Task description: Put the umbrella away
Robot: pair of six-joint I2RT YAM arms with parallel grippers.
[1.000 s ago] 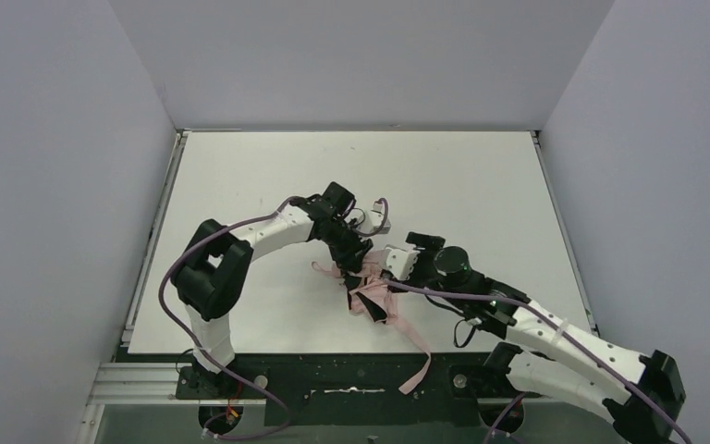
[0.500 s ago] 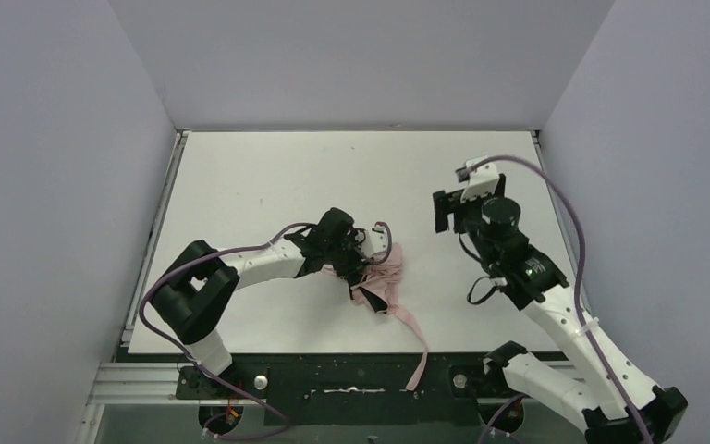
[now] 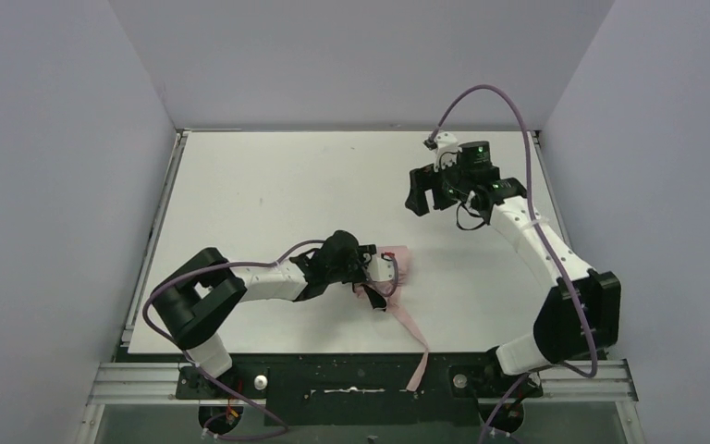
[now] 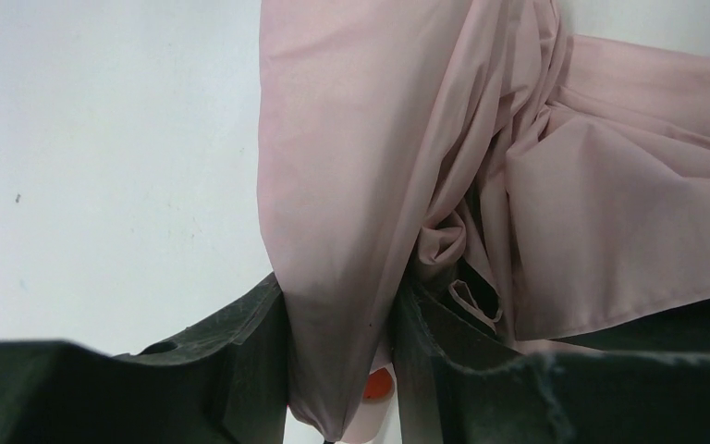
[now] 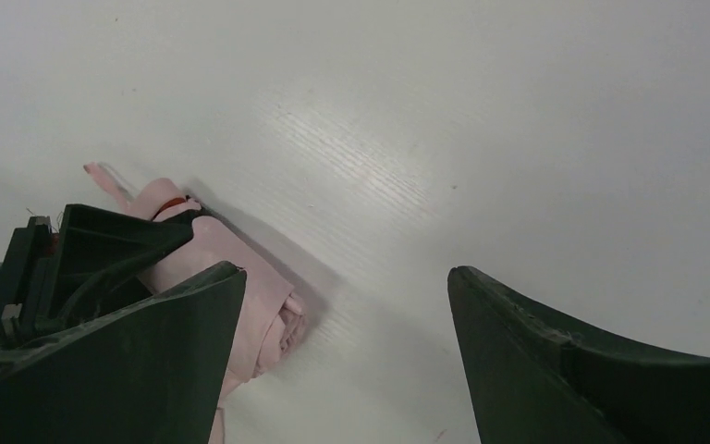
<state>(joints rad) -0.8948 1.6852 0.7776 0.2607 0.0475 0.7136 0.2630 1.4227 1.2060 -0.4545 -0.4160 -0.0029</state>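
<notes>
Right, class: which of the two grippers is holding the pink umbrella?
The left gripper: it is shut on a fold of the umbrella fabric. The right gripper is open, away from it over the table.

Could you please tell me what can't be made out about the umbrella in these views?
- Top view: the shaft and ribs of the umbrella are hidden by bunched fabric and the left gripper.
- Left wrist view: the top and right edges cut off the fabric; an orange part is mostly covered.
- Right wrist view: the right gripper hides part of the umbrella behind its own finger.
</notes>
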